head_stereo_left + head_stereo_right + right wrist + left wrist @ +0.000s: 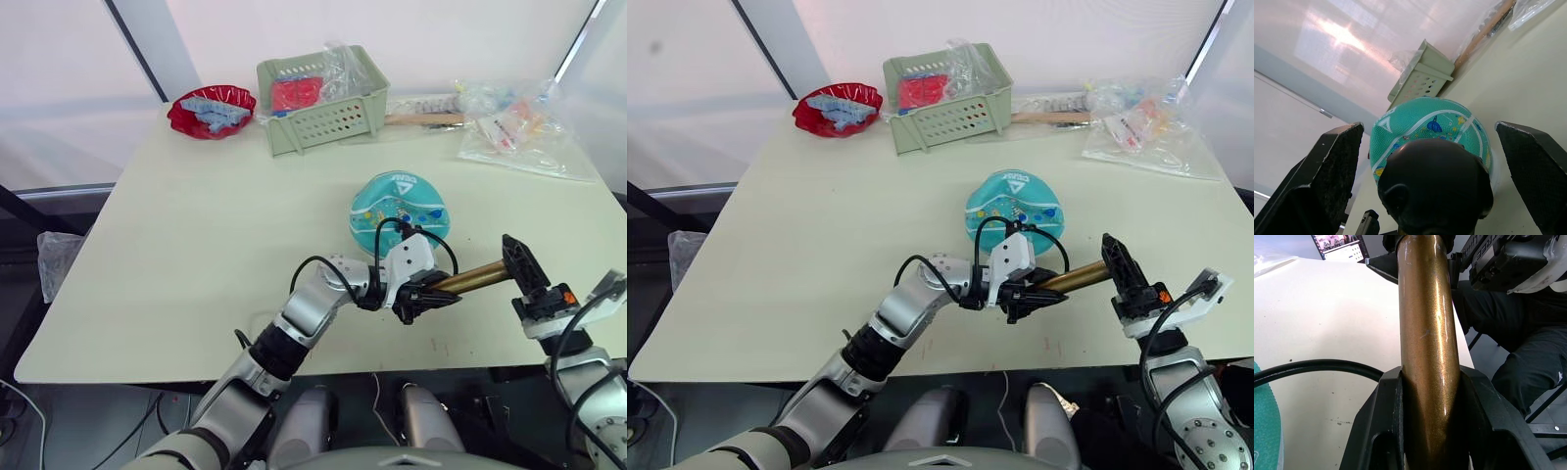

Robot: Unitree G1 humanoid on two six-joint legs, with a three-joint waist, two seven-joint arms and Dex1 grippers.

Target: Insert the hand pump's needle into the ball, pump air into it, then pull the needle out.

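The teal ball (400,208) lies on the table right of centre, white triangle logo facing up. My left gripper (428,297) is shut on the bronze cylinder of the hand pump (475,276), just in front of the ball. The pump (1426,333) points right toward my right gripper (517,257). In the right wrist view that gripper's fingers (1327,176) stand open on either side of the pump's black end (1435,188), with gaps on both sides. A thin black cable (380,233) loops from my left wrist up against the ball. I cannot make out the needle.
A green basket (328,122) with bagged items stands at the back, a red bowl (211,111) to its left. Clear plastic bags (524,132) and a wooden-handled tool (426,118) lie back right. The table's front edge (196,370) runs close under both arms.
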